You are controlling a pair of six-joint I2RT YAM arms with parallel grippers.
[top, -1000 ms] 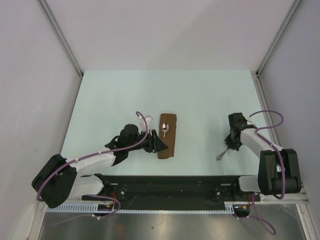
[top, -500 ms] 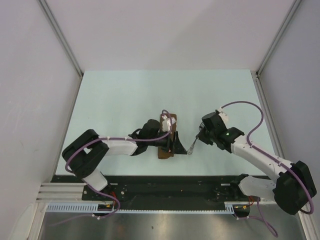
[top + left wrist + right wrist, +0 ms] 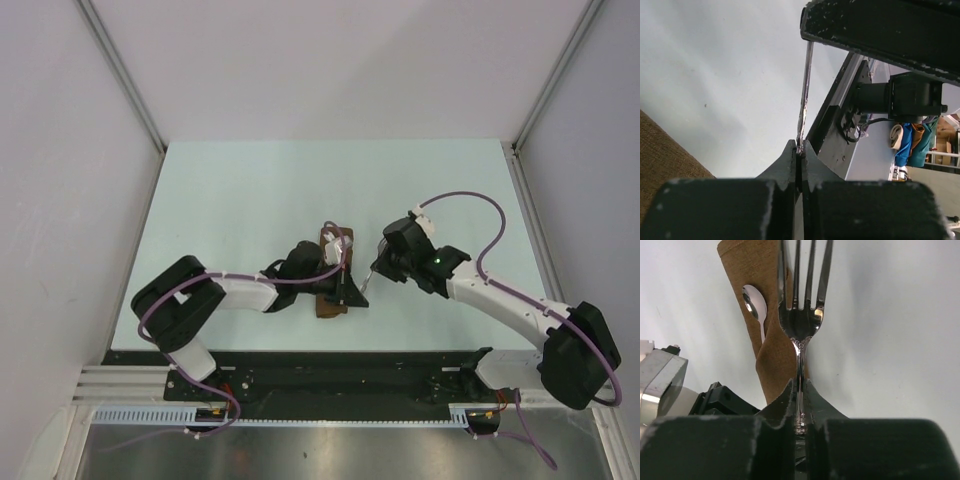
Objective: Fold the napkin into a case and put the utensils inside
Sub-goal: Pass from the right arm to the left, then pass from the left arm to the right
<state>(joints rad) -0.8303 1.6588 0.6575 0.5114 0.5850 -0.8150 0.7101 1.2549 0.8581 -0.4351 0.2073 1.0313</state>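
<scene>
Pale walls [image 3: 60, 150] box in a matte mint surface [image 3: 250, 190]. Near its front middle lies the napkin [image 3: 747, 265], a coarse-woven dark-brown cloth folded into 1 long narrow case. On my right wrist view the right fingers [image 3: 780, 405] are clamped on the slim stem of the fork [image 3: 802, 325], polished steel with 4 tines aimed away along the napkin's right edge. The spoon [image 3: 752, 300] shows its glossy bowl on the cloth, its handle running under a fold. The left fingers [image 3: 785, 165] are pressed together, and a thin bright strip [image 3: 805, 95] ends right at their seam. I take it for the fork's handle edge-on, but I cannot tell whether it is truly pinched. To do this step well, I would line the handle up with the case mouth beside the spoon and slide it in low and slowly. I would let go only once the soft cloth carries it, since smooth steel slips easily.
</scene>
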